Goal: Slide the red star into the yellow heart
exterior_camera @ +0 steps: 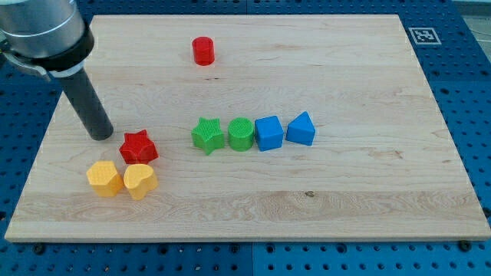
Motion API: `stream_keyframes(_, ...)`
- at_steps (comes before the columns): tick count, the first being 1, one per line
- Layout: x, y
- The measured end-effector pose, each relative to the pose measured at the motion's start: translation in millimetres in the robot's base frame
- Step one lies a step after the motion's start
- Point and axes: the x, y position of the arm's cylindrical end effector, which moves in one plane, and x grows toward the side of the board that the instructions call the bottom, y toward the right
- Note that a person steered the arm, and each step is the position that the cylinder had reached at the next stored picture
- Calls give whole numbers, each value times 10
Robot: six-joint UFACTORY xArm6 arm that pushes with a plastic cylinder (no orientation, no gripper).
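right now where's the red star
The red star sits in the view's lower left, just above the yellow heart, about touching it, with my tip close on its upper left.

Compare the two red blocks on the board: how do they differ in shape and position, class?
The red star has points; the red cylinder is round and upright. The red star lies at the view's lower left, close above the yellow heart and just right of my tip; the red cylinder stands alone near the view's top. Both share the same red colour and rest on the wooden board.
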Motion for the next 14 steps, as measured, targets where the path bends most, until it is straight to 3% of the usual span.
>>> stream_keyframes(2, 230, 109)
stream_keyframes(9, 115, 822)
stream_keyframes(14, 394, 1180)
